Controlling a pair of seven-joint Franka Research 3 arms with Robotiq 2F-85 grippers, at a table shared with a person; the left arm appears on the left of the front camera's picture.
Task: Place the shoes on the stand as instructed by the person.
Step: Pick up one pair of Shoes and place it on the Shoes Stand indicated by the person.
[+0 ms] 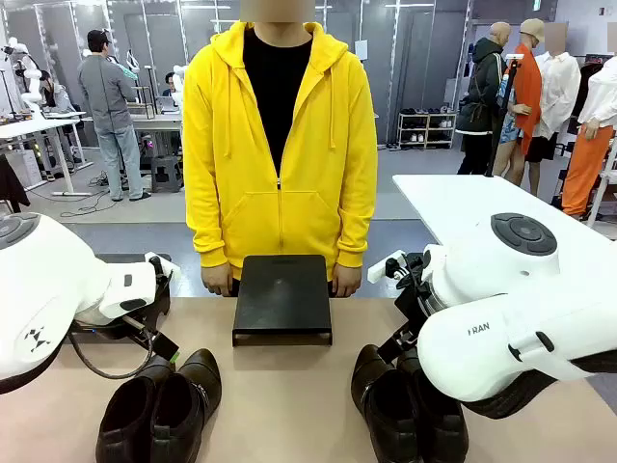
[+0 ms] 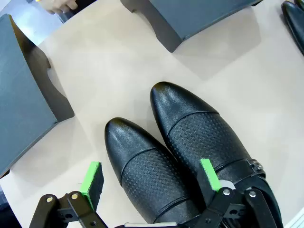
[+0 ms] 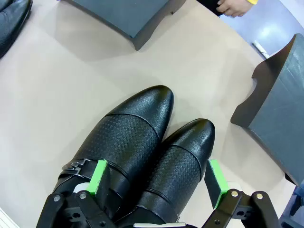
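Note:
A black stand (image 1: 281, 294) sits mid-table in front of the person (image 1: 280, 145), whose hands rest at its far corners. One pair of black shoes (image 1: 159, 405) lies at the near left, toes toward the stand. My left gripper (image 2: 151, 176) hangs open just above this pair (image 2: 180, 156), its green pads (image 2: 92, 178) spread over the strap area. A second pair (image 1: 405, 405) lies at the near right. My right gripper (image 3: 156, 180) is open above that pair (image 3: 142, 147), its pads (image 3: 216, 183) clear of the leather.
A second dark stand (image 2: 23, 95) stands at the table's left end and a third (image 3: 280, 128) at its right end. The person's hand (image 3: 235, 7) is beside the middle stand (image 3: 128, 16). Bare tabletop (image 1: 289, 386) lies between the two pairs.

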